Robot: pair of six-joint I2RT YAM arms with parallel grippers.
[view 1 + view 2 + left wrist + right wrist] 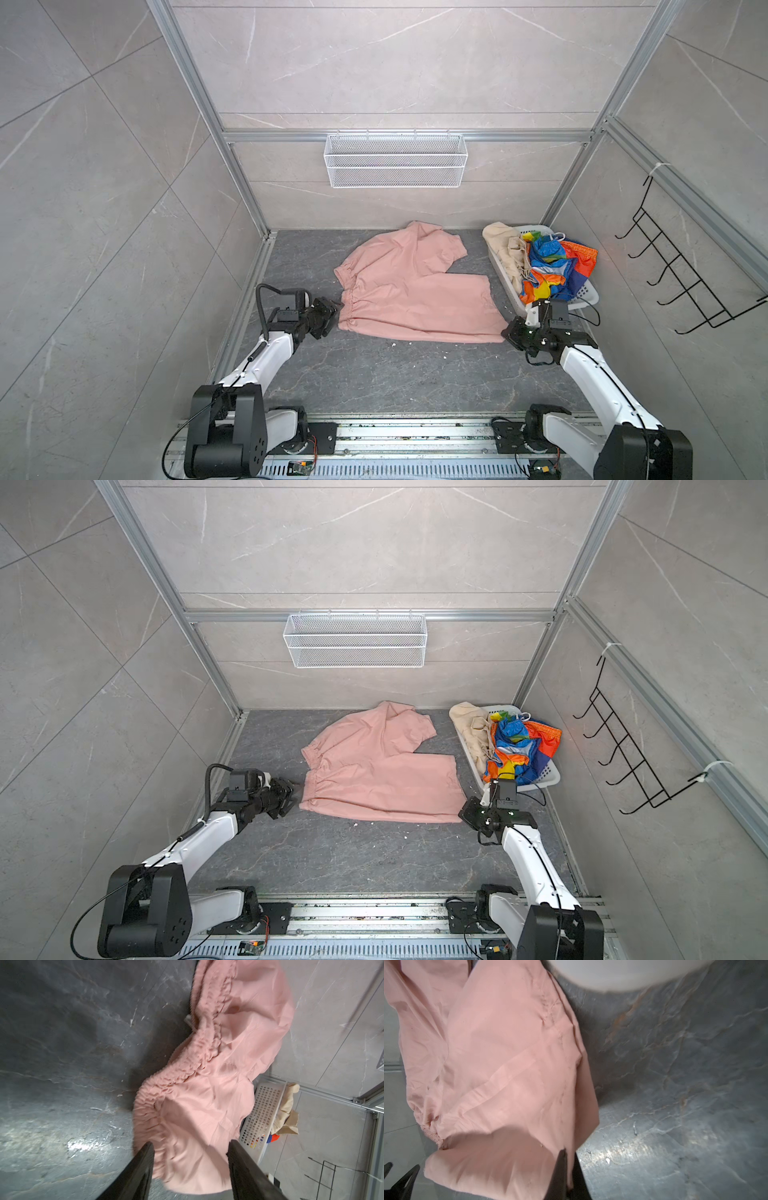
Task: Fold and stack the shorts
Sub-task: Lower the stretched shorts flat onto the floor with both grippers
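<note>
While the left gripper (191,1142) stands wide at the gathered waistband (176,1082) and the right gripper (570,1155) is pinched shut on a leg hem, the salmon-pink shorts (415,291) lie spread on the dark table (374,374). If only the right one pulls, the cloth may drag crooked toward the basket (592,297).

Arms: left arm (270,353) and right arm (582,370), smooth white shells with black joints.
Shoulders: boxy black housings (226,432) at 7 and 5 o'clock, small round holes in the side.
Wiring: thin black cables (249,359) tied along the white links.
Tools: left tool (336,308) and right tool (506,332), matte black, with tapered fingers (141,1167).
</note>
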